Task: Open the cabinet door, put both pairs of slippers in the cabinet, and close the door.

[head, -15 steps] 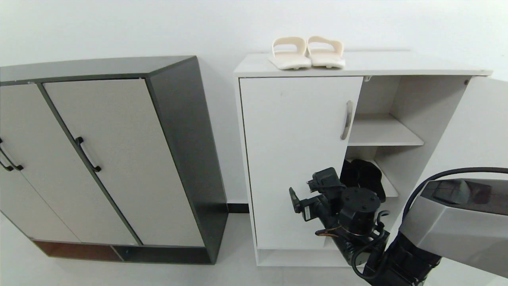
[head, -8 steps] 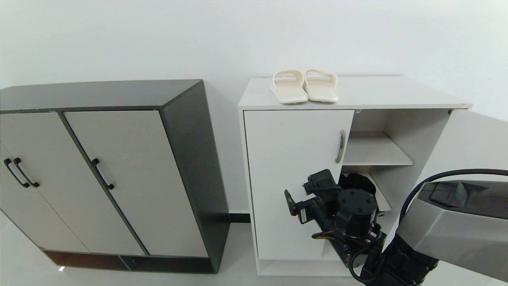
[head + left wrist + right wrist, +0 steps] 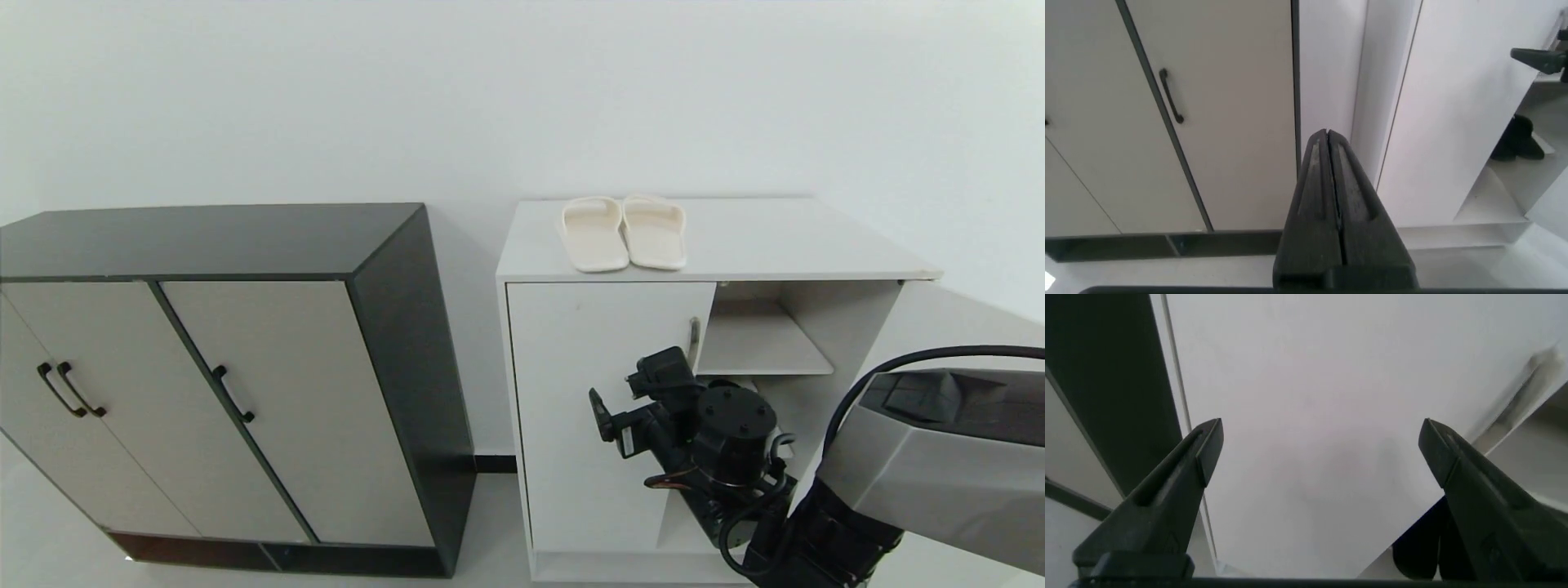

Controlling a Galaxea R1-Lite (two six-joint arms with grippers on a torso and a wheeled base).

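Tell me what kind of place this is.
Likely a home entryway or a mock-up of one: cream slippers lie on a white shoe cabinet, beside a dark cabinet, against a bare wall.

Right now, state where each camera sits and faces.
Head view: on the head, facing forward and down at the white two-door cabinet, cream open-toed slippers on top; right gripper low.
Left wrist view: behind the shut left gripper, facing the black grey-doored cabinet and the shelved black slippers.
Right wrist view: behind the open right gripper, facing the white cabinet's closed door.
Shared: head and left wrist views show both cabinets.
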